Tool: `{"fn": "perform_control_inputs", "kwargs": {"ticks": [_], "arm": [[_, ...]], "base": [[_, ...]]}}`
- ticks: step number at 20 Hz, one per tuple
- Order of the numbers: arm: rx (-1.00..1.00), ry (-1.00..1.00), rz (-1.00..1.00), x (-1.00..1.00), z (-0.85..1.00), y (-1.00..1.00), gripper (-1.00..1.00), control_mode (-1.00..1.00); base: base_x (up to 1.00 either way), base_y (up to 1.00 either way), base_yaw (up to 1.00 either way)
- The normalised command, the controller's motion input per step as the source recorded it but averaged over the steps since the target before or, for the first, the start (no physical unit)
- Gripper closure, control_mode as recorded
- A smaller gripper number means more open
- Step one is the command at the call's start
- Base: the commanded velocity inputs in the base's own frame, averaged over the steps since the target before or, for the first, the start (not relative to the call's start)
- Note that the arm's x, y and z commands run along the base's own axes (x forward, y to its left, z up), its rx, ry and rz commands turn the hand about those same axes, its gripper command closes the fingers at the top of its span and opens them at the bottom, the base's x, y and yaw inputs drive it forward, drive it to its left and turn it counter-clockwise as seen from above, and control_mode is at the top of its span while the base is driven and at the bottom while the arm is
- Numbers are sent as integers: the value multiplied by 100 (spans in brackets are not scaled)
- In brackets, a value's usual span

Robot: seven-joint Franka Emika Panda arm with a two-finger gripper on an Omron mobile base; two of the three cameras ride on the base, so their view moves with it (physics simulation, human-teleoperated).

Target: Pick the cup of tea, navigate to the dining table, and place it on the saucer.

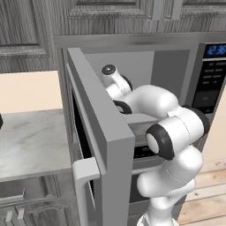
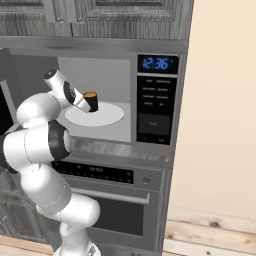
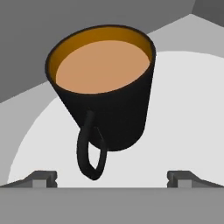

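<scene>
- The white arm (image 2: 40, 150) rises from the base, folds at a dark elbow joint, and reaches forward into the open microwave (image 2: 100, 95).
- The microwave door (image 1: 95, 132) hangs swung out to the left, beside the arm.
- The hand (image 3: 112, 178) is spread wide, holding nothing; one of its fingertips (image 3: 43, 178) shows on either side of the cup's handle, apart from it.
- The cup of tea (image 3: 105, 87) stands upright on the pale round turntable (image 2: 107, 116) inside the microwave, just beyond the hand, handle turned toward it.
- In the right base view the cup of tea (image 2: 91, 101) sits near the turntable's middle, right at the arm's tip.
- A lit blue clock (image 2: 156, 63) sits at the top of the control panel, right of the cavity.
</scene>
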Motion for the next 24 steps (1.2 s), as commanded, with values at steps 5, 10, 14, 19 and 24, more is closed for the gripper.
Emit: {"fn": "perform_control_inputs", "kwargs": {"ticks": [5,10,14,19,24], "arm": [[-1,0,-9,20,0,0,-100,-100],[-1,0,-6,21,0,0,-100,-100],[0,0,-4,16,-1,0,-100,-100],[0,0,-8,6,-13,0,-100,-100],[0,0,-12,-4,-14,-2,-100,-100]], "base": [[0,0,0],[0,0,0],[0,0,0],[0,0,0],[0,0,0]]}}
